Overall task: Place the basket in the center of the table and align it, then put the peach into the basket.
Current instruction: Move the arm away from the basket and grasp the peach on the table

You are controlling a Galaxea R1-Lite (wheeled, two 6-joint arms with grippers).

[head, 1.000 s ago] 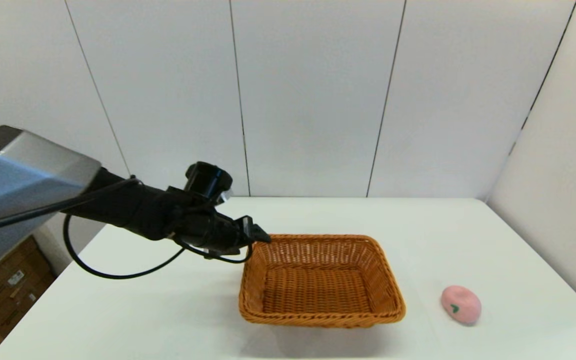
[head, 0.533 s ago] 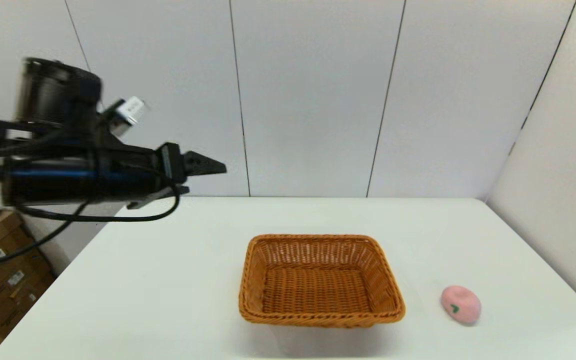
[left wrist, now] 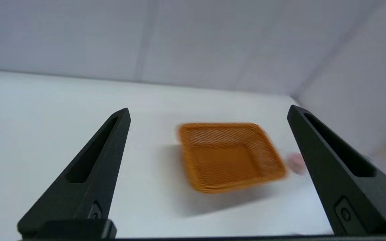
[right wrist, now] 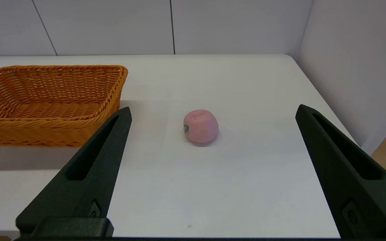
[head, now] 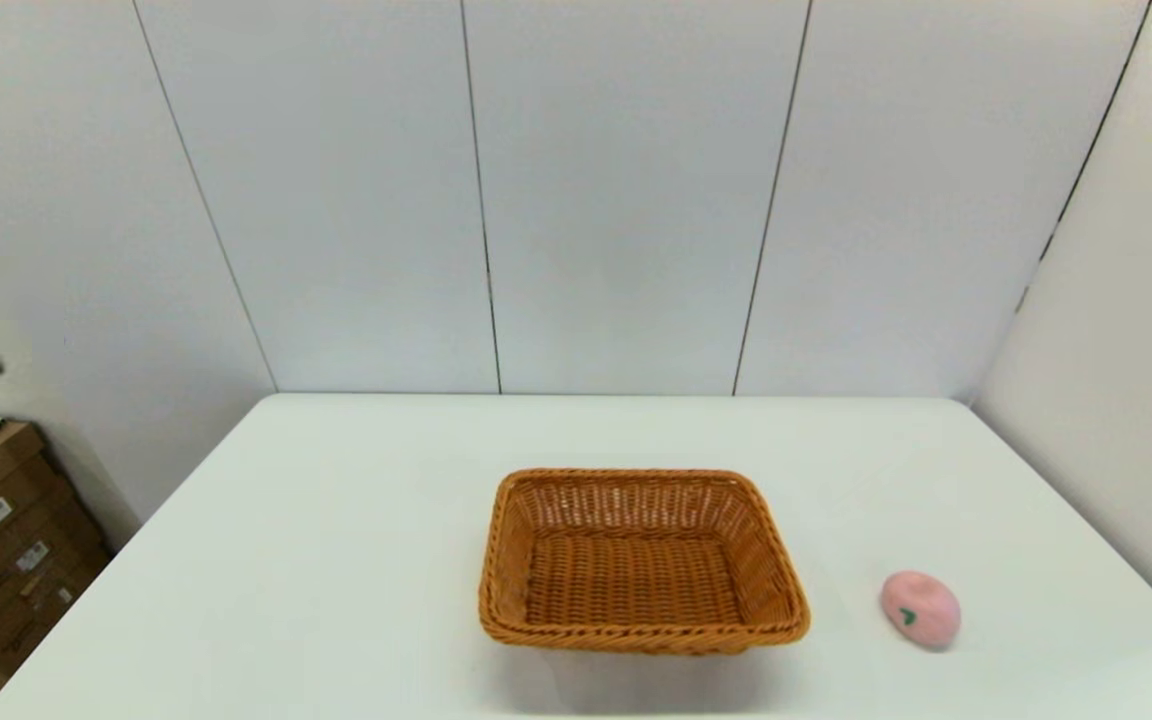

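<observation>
Peach [head: 921,609] placement is what I have left, as I judge it: the basket [head: 642,562] already sits about mid-table with its near rim roughly square to the near edge of the table [head: 336,560], and nothing is inside it. The peach lies on the bare white top on my right side, near the right-hand edge and apart from the basket's right wall, level with its near rim.

From the right wrist camera, the right gripper [right wrist: 213,112] has its 2 fingers spread wide with nothing between them, and the peach [right wrist: 200,126] sits ahead of it, framed almost midway between the tips on the table. The basket [right wrist: 50,100] shows off to one side past one finger. That settles which arm I would use: the right one is already facing the fruit.

The left gripper [left wrist: 208,112] is also wide apart and empty, held well off to the left and above table height (its camera looks across at the basket [left wrist: 230,155] from a distance, with the peach only a pink smudge beyond the far corner). In the head view neither arm crosses the table.

The peach is nearly round, so I see no long axis to line up with; I would guess any approach straddling it works. The carry afterwards runs leftward, over the basket's right rim.
</observation>
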